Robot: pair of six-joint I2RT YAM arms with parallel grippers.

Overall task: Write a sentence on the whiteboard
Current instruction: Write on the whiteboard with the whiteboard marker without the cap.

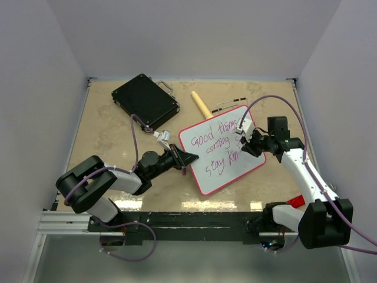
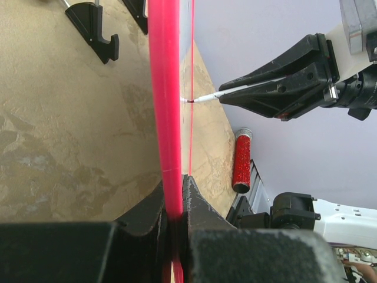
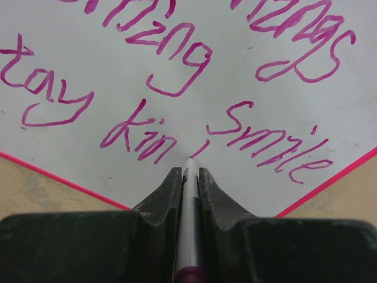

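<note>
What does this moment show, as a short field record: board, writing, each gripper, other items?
whiteboard: rim clamped in left gripper
sentence: good things coming smile stay kin, last word unfinished
right gripper: shut on marker, tip against board after kin
elsewhere: black case, far left

Our white-and-black left arm (image 1: 118,180) lies low along the near edge, folded at the elbow and reaching rightward. Its black two-finger left gripper (image 2: 175,197) is pinched tight on the thin red-pink rim of the small glossy whiteboard (image 2: 166,118). Our white-and-black right arm (image 1: 300,171) rises from its base and bends inward to the left. Its black two-finger right gripper (image 3: 188,172) is clamped on a slim white marker (image 3: 188,236).
</note>
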